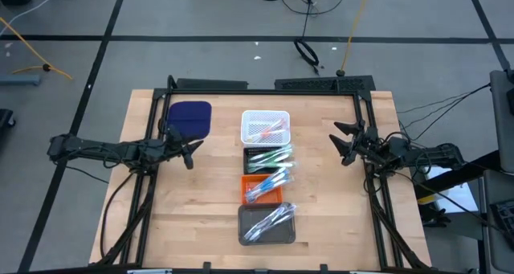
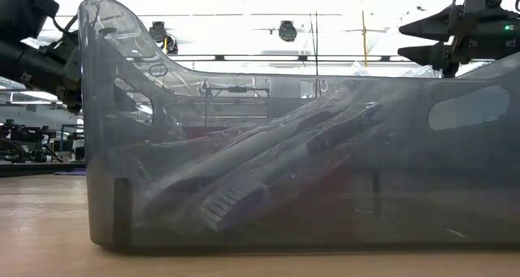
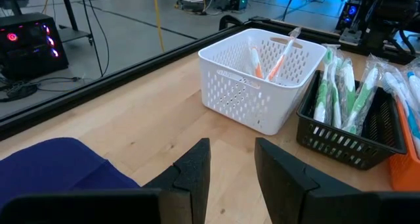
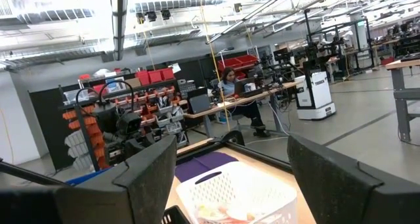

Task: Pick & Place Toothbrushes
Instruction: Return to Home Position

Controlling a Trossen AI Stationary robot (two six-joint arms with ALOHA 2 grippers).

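The grey tray [image 2: 455, 204] of toothbrushes [image 2: 231, 202] stood nearest, ending a row of 4. Left claw [image 1: 191, 153] and right claw [image 1: 340, 142] hung released, flanking it.

No text, label, brand, number or sign can be read in any view. The toothbrushes [image 3: 323, 92] and the baskets [image 3: 243, 86] show no legible print. The red lights on the black box [image 3: 26, 37] beside the table form no readable figure. The bins and gear in the room behind are too small to read.
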